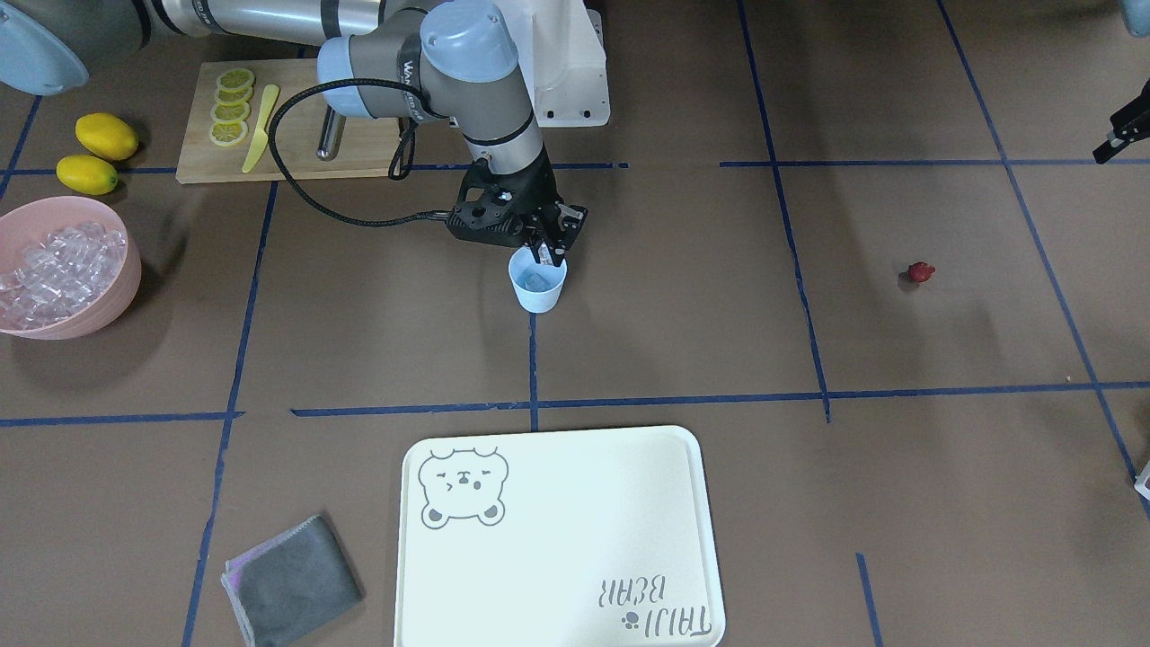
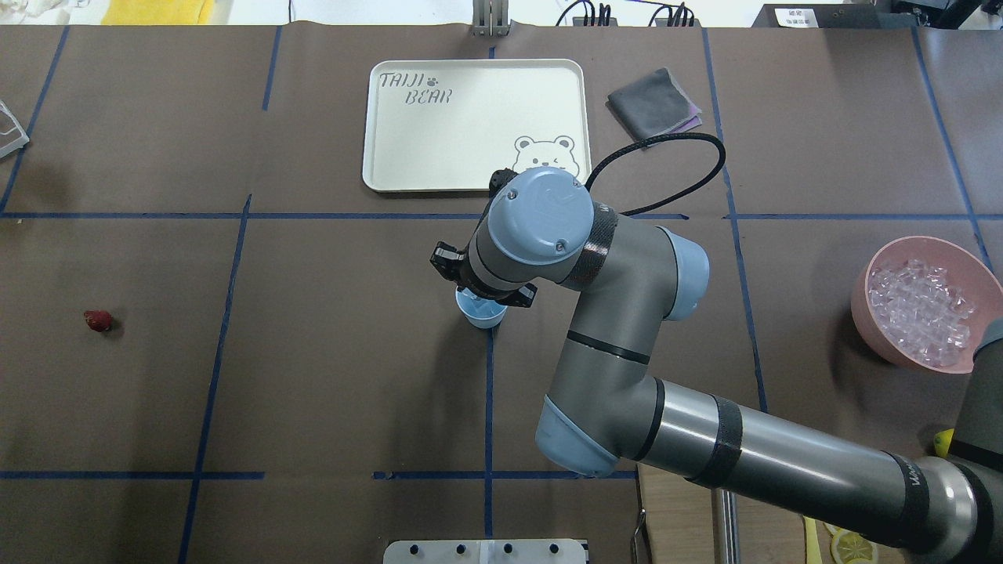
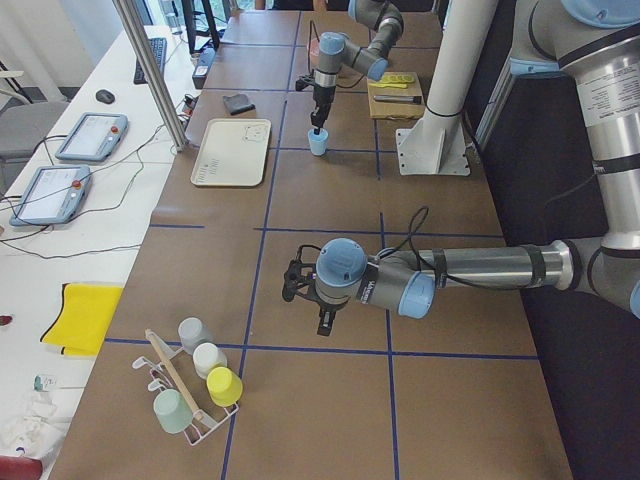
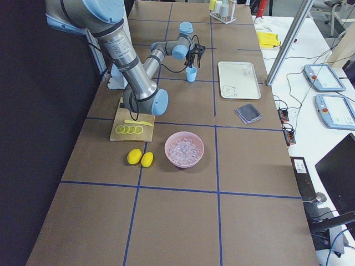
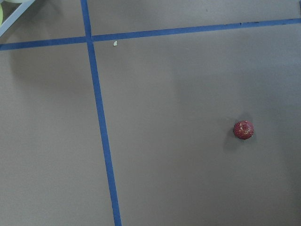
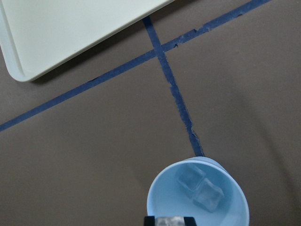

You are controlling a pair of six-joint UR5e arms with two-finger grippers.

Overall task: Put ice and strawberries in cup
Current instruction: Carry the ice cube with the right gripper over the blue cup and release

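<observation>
Brown paper-covered table [image 1: 683, 359], gridded in blue tape. At centre, upright pale-blue cup [image 1: 537, 292], at the end of a tape line; holds two ice cubes [image 6: 200, 187]. Directly above its mouth, right gripper [image 1: 549, 258], pincer narrow, clamps a third ice cube [image 6: 170, 221] between the fingertips. On bare paper toward the robot's left, well apart from the cup, one dark-red strawberry [image 1: 919, 272]. Above that side, left gripper [image 3: 326, 322]; pincer wide open. Toward the robot's right, pink bowl [image 1: 124, 296] heaped with loose ice [image 1: 54, 270]. Also listed: two lemons [image 1: 106, 135], wooden board [image 1: 202, 166] with lemon slices [image 1: 232, 106] and yellow knife [image 1: 260, 126], cream tray [image 1: 557, 539], folded grey cloth [image 1: 292, 580].
</observation>
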